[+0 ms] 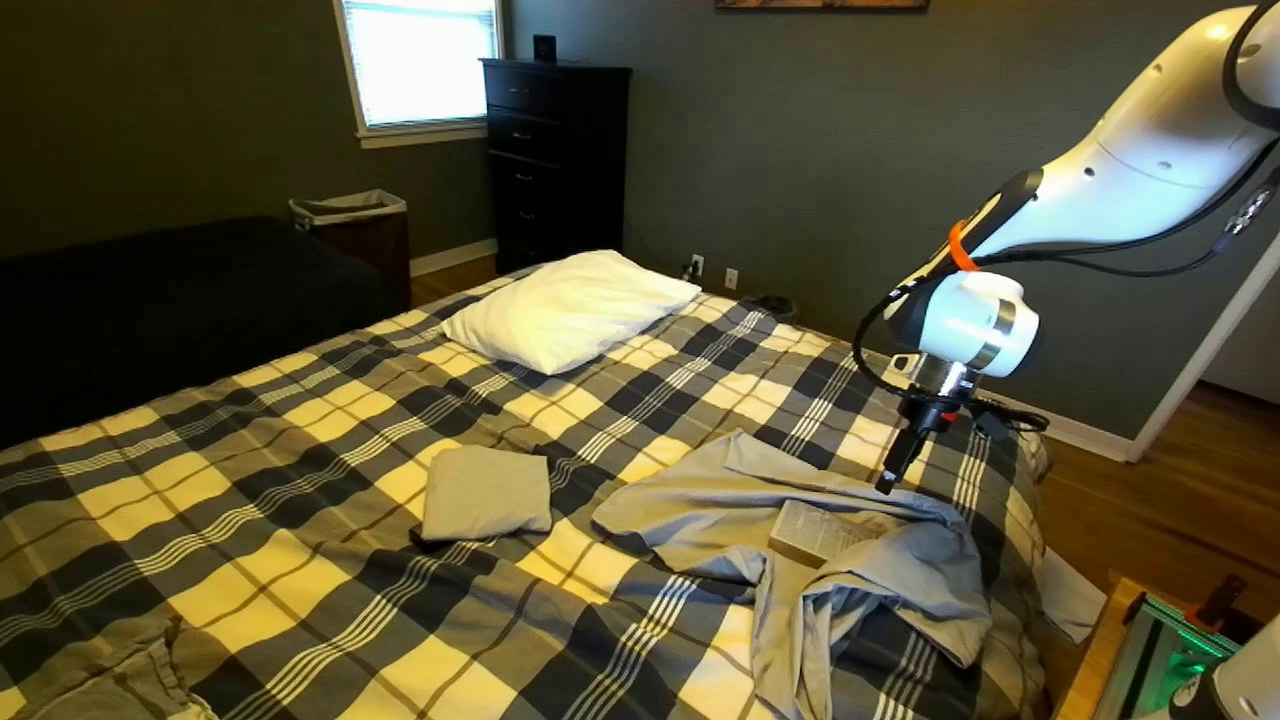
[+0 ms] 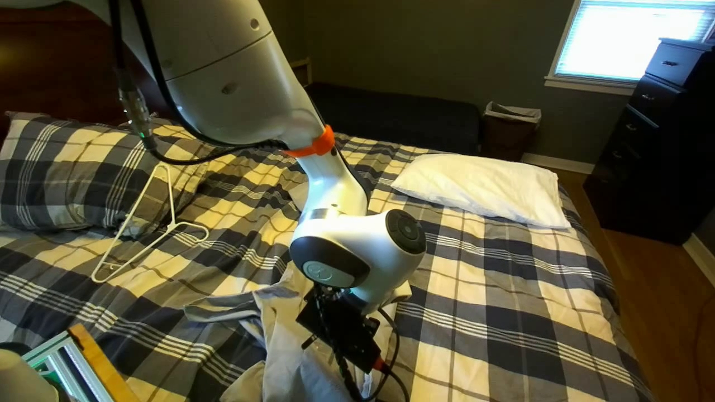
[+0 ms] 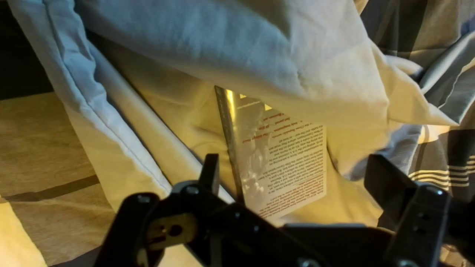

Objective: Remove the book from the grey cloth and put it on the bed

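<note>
The book (image 1: 815, 532) lies on the rumpled grey cloth (image 1: 690, 500), with a fold of cloth over part of it. In the wrist view the book (image 3: 282, 163) shows its printed back cover, one end hidden under the cloth (image 3: 222, 40). The plaid bed (image 1: 330, 480) lies under the cloth. My gripper (image 1: 888, 485) is above the cloth, near the book and apart from it. In the wrist view my gripper (image 3: 292, 168) is open, its fingers wide apart with the book seen between them. In an exterior view the cloth (image 2: 285, 335) shows, but the arm hides the book.
A folded grey cloth (image 1: 487, 492) lies on the bed on something dark. A white pillow (image 1: 570, 305) lies farther back. A white hanger (image 2: 139, 223) and plaid pillows (image 2: 72, 178) lie near the headboard. A wooden-edged stand (image 1: 1090, 650) stands beside the bed.
</note>
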You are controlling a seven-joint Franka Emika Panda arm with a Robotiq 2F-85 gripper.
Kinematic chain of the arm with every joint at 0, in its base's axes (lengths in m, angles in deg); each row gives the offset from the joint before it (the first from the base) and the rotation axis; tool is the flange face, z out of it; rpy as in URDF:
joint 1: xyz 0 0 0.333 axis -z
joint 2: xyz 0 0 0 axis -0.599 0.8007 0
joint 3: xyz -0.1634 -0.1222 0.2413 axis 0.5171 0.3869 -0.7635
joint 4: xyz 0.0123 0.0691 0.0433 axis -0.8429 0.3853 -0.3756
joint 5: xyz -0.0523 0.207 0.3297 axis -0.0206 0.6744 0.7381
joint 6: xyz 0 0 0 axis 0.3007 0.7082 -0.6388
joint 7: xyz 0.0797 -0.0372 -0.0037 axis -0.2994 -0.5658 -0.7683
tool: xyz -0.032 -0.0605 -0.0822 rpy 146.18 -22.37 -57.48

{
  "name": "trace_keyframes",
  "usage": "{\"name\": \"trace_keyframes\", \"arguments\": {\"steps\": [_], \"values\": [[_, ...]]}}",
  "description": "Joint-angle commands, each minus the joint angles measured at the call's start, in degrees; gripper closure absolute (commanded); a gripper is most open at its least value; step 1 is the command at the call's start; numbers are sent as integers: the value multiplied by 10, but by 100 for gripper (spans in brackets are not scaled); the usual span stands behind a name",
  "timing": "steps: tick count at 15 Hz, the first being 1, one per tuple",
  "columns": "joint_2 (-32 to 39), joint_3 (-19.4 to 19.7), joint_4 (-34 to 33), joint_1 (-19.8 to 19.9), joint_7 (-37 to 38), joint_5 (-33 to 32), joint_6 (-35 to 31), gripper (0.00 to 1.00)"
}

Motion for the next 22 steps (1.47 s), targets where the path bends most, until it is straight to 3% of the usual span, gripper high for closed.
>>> {"name": "trace_keyframes", "arguments": {"steps": [1,6,10,13,19,22], "values": [[25,-33,-12,20,-11,8,-25,0],[101,-93,-45,52,-61,43,-95,0],[140,-154,-60,80,-116,107,-168,0],[163,-177,-74,95,-144,131,-202,0],[119,-232,-26,124,-190,197,-224,0],[87,-234,11,116,-184,200,-217,0]]}}
